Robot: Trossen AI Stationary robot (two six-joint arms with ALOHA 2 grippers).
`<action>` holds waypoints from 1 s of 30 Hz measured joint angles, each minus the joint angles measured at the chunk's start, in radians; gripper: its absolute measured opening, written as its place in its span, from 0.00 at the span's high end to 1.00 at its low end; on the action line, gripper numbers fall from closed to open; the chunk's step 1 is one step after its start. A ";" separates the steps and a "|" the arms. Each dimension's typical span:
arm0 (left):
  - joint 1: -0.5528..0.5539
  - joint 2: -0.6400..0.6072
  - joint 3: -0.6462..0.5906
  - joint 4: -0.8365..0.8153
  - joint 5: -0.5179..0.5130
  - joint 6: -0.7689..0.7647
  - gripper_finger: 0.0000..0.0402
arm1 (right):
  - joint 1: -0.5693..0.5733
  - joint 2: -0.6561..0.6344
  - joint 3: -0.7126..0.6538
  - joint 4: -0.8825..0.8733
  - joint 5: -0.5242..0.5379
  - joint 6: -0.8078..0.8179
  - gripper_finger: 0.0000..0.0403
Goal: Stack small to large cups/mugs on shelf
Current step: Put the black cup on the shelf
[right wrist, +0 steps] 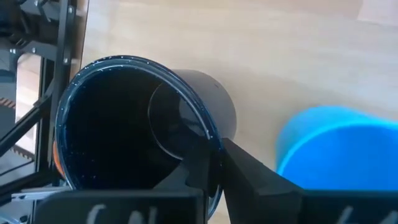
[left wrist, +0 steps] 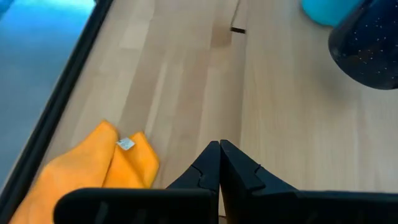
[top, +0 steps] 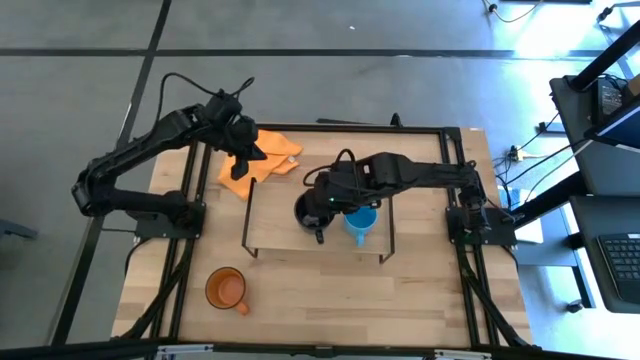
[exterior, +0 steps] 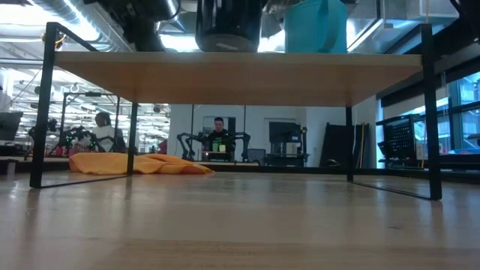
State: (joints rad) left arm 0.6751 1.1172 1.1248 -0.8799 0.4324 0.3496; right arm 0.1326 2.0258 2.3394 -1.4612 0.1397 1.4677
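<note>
The black mug and the light blue mug stand side by side on the light-wood shelf; both show on top of it in the low view, black and blue. The orange mug stands upright on the tabletop near the front left. My right gripper is shut on the black mug. My left gripper is shut and empty, over the shelf's far left corner beside the orange cloth. My right gripper pinches the black mug's rim, on the side nearest the blue mug, with one finger inside the mug and one outside. The fingers come from above, slanting in from the table's right. The mug's base is at the shelf top.
The orange cloth lies crumpled on the tabletop behind the shelf's left end and shows in the left wrist view. The shelf's black frame stands at both short ends. Bare tabletop lies in front of the shelf.
</note>
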 joint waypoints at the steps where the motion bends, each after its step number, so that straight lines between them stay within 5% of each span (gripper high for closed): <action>1: -0.005 0.000 0.000 0.000 -0.001 -0.002 1.00 | 0.003 0.000 0.000 -0.001 -0.003 0.005 0.92; 18: -0.030 0.000 0.000 -0.001 -0.008 -0.016 1.00 | 0.013 0.002 -0.087 0.023 -0.010 -0.005 0.82; 30: -0.031 0.000 0.000 -0.002 0.018 -0.034 1.00 | 0.005 0.003 -0.012 -0.030 0.045 -0.094 0.77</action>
State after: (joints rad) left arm 0.6446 1.1172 1.1248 -0.8818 0.4502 0.3157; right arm 0.1379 2.0285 2.3273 -1.4914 0.1847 1.3742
